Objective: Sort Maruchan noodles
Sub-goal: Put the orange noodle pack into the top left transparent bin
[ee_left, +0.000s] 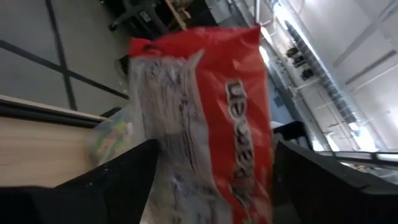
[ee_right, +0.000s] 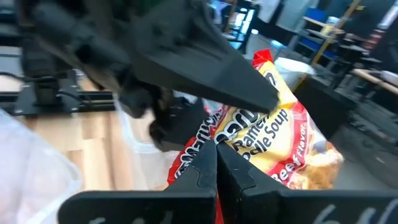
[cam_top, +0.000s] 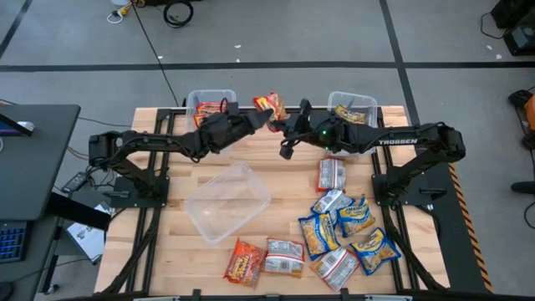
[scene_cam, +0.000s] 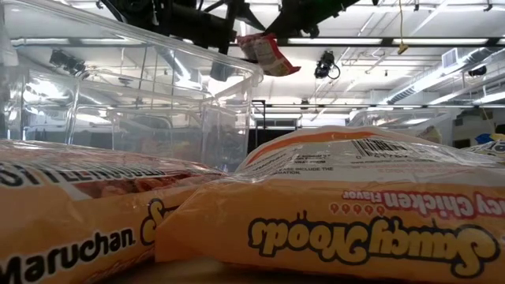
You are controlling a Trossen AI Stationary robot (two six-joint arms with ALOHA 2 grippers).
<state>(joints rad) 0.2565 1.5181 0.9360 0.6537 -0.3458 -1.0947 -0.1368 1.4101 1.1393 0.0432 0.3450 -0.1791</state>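
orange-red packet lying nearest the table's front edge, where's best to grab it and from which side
Probably from straight above, pinching across the short width of the orange-red packet. It lies flat with bare wood on its outer side, while a silver packet touches its other long edge, so approach from the bare side.

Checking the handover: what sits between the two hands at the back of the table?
In the high view, an orange-red noodle packet sits between the left hand and the right hand, above the table's back edge.

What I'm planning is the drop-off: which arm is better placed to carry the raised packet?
Left. The right gripper looks shut on the edge of the orange-red packet, while the left gripper has its fingers open on either side.
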